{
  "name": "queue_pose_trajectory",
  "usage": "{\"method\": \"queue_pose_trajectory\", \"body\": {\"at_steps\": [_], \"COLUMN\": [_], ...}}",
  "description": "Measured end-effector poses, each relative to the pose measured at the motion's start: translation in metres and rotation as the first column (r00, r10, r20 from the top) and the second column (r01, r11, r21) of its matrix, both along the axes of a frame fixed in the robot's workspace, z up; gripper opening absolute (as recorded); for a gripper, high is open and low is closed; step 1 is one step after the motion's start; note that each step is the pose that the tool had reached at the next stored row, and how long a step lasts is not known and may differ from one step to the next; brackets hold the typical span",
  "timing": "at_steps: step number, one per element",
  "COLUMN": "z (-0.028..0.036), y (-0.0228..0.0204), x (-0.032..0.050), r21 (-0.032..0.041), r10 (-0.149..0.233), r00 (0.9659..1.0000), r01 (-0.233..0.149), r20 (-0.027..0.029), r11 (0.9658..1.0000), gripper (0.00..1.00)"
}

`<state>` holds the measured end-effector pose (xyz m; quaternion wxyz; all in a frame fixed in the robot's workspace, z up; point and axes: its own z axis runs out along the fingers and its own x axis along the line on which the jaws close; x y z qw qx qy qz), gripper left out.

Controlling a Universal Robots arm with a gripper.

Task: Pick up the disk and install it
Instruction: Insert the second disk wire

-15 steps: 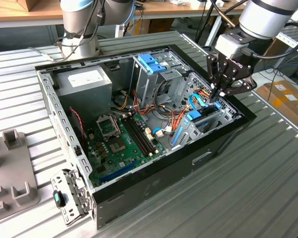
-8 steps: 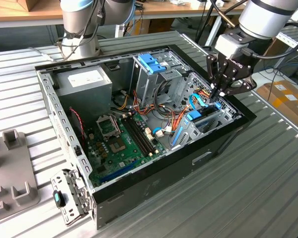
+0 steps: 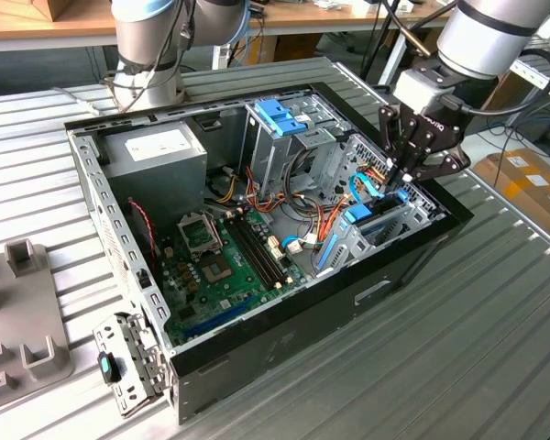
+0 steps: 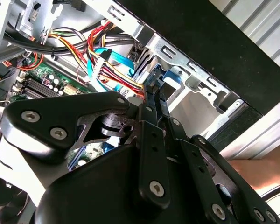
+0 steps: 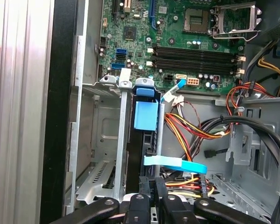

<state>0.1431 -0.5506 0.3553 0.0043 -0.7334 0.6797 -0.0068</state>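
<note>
The disk [image 5: 141,140] stands on edge in the drive bay at the front corner of the open computer case [image 3: 284,362], its blue rail end [image 3: 359,216] showing. The hand [image 3: 402,176] hangs just above it, fingers drawn close together over its top edge; whether they grip it I cannot tell. The case lies on the ribbed metal tabletop [image 3: 458,348].

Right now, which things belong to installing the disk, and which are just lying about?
In the job: black gripper; grey hard disk with blue side rails; silver metal drive bay.
Lying about: green motherboard; grey power-supply box; grey plastic fixture; brown cardboard box.
</note>
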Motion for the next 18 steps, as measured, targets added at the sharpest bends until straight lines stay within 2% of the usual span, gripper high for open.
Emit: {"method": "queue_pose_trajectory", "body": {"at_steps": [9,18], "z": [-0.0012,-0.0062], "y": [0.0,0.0], "x": [-0.0032,-0.0042], "r21": [-0.0004,-0.0035], "r10": [0.0,0.0], "r00": [1.0,1.0], "r01": [0.0,0.0], "r20": [0.0,0.0], "r11": [1.0,1.0], "gripper": [0.16,0.16]}}
